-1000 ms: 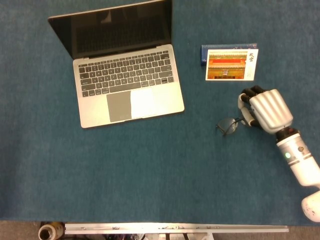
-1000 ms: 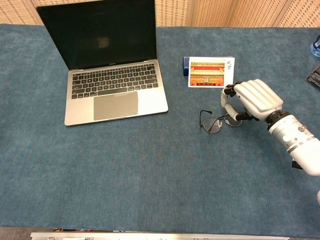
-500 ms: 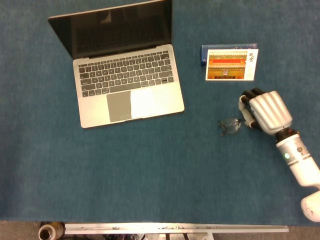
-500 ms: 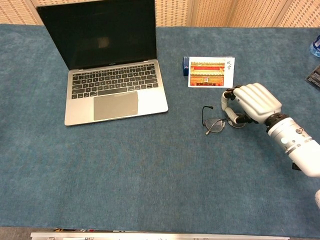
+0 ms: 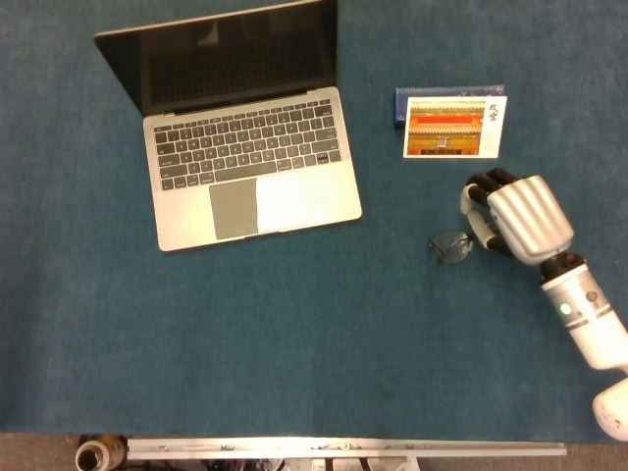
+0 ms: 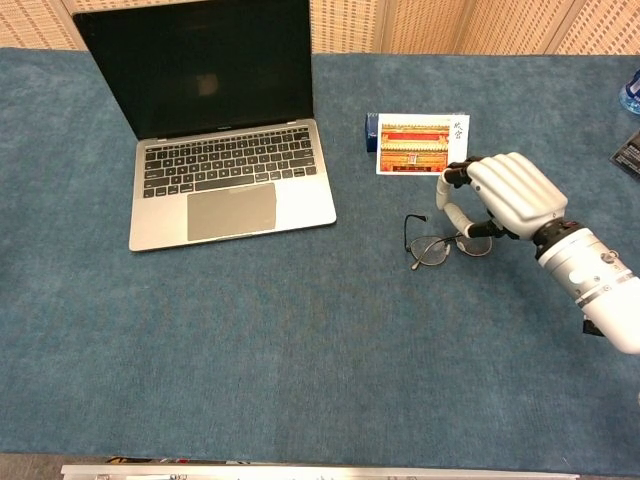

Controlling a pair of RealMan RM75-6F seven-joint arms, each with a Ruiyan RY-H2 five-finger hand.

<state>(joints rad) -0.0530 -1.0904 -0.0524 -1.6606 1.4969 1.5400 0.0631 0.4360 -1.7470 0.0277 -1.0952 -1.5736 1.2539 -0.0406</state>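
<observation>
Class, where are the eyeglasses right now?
The eyeglasses lie on the table's right side, at the right hand's fingertips, below the postcard.

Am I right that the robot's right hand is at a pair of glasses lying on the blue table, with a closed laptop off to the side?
Not quite: the laptop is open, its dark screen raised above the keyboard, as the chest view shows. The rest holds: the right hand is at the glasses, which lie on the blue table.
</observation>
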